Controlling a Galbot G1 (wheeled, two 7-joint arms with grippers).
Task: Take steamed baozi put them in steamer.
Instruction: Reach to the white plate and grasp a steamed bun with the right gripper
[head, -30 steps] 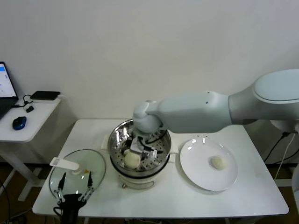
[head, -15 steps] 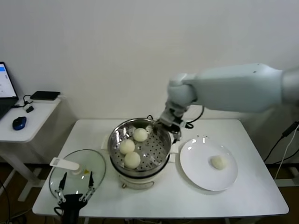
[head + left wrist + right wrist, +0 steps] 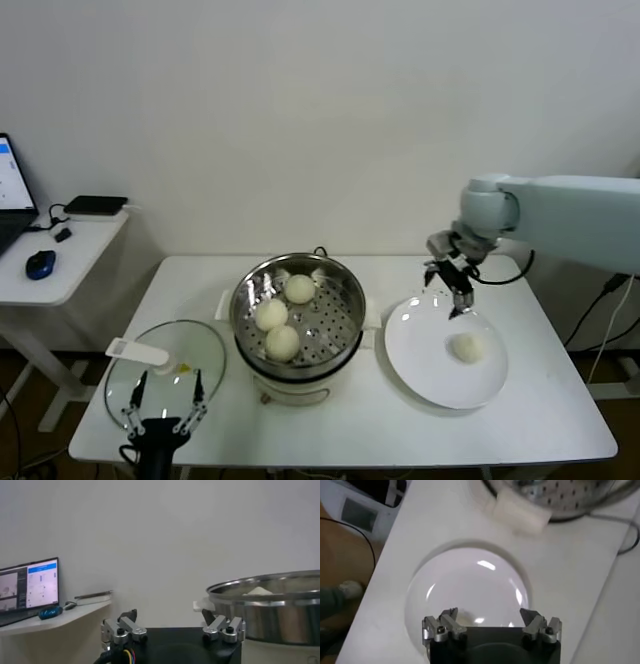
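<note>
Right pincer point(image 3: 455, 287) is hanging wide open and empty over our plate's point(image 3: 420, 362) rear rim, above one round baozi point(image 3: 467, 347); left pincer point(image 3: 162, 410) is waiting open at the surface's point(image 3: 340, 420) front-left corner.

White table point(image 3: 330, 425): steamer point(image 3: 300, 318) at centre, three baozi point(image 3: 282, 342) held on its perforated tray. White plate point(image 3: 446, 352) set to the steamer's right, one baozi point(image 3: 466, 346) lying on it. Right gripper point(image 3: 453, 283) positioned above the plate's far edge, jaws spread, nothing held. Glass lid point(image 3: 166, 363) laid flat at the table's left; left gripper point(image 3: 162, 408) parked over its near edge, fingers apart. Side desk point(image 3: 60, 262) at far left, blue mouse point(image 3: 41, 263) placed on it.
</note>
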